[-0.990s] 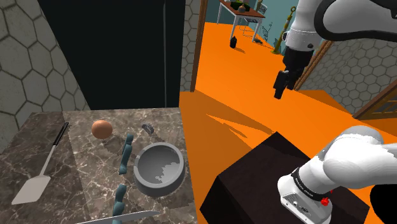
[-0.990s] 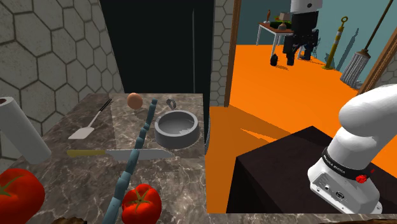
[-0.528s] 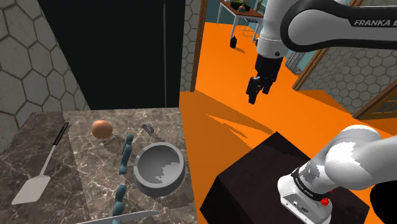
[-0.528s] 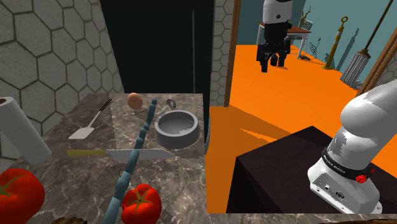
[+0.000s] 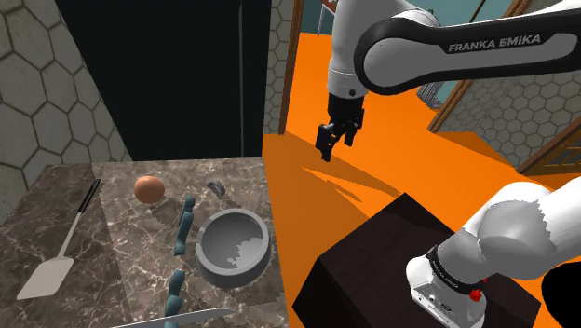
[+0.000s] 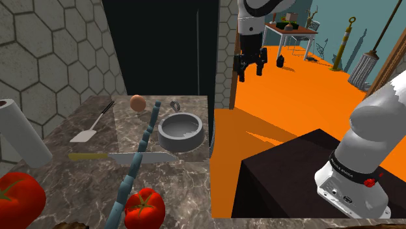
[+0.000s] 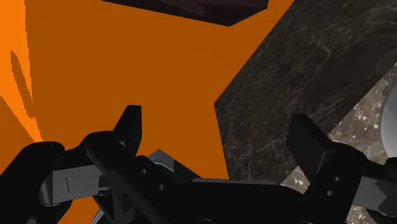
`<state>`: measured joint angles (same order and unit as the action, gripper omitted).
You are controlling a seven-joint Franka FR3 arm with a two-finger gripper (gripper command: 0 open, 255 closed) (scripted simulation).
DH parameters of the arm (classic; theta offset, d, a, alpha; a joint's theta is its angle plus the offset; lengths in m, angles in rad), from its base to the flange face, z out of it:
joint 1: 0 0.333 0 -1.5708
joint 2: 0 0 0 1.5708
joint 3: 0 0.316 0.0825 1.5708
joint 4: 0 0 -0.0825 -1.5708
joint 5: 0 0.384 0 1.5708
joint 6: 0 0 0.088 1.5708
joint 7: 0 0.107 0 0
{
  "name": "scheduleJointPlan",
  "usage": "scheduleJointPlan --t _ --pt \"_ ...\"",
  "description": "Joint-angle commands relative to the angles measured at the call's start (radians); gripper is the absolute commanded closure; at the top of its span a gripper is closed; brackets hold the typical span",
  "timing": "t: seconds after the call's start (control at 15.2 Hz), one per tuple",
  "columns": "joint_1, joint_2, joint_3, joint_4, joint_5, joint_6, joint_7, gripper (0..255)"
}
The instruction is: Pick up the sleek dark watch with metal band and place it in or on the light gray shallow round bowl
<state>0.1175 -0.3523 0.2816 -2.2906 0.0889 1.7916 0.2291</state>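
Marble table [image 6: 189, 182], contents from the near edge outward, as the second exterior view lies:

1. Two red tomatoes, one [image 6: 144, 207] at the front, one [image 6: 19, 195] at that view's left corner.
2. Paper-towel roll [image 6: 23, 133], white, tilted, left side.
3. Kitchen knife [image 6: 143, 157], lying flat, yellowish handle pointing left.
4. Teal beaded rod [image 6: 129, 175], lying lengthwise from front to back, crossing the knife.
5. Light grey round bowl [image 6: 172, 140], upright, near the table's right edge, just beyond the knife.
6. White spatula [image 6: 83, 135] with a dark handle, flat, left of the rod.
7. Brown egg [image 6: 137, 102], near the far edge.
8. Dark watch [image 6: 175, 105] with a metal band, on the table just beyond the bowl's far rim, right of the egg.

Off the table:

9. Dark box stand [image 6: 286, 175], at the right, carrying the arm's base.
10. Hand [image 6: 251, 73], in the air over the orange floor [image 6: 293, 97] beyond the table's far right corner, well apart from the watch. In the wrist view its fingers [image 7: 130, 124] are spread wide with nothing between them.
11. Broom [image 6: 365, 65], far right.
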Motion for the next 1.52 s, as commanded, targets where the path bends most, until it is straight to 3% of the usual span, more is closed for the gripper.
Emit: scheduleJointPlan --t 0.0,0.4,0.79,1.45 --pt "0.011 0.065 0.033 0.04 -0.002 0.031 0.04 0" --pt "0.039 0.275 0.11 0.186 -0.053 0.101 0.15 0" --pt "0.091 0.501 0.158 0.376 -0.149 0.128 0.266 0" --pt "0.259 0.897 0.154 0.813 -0.316 0.065 0.401 0"
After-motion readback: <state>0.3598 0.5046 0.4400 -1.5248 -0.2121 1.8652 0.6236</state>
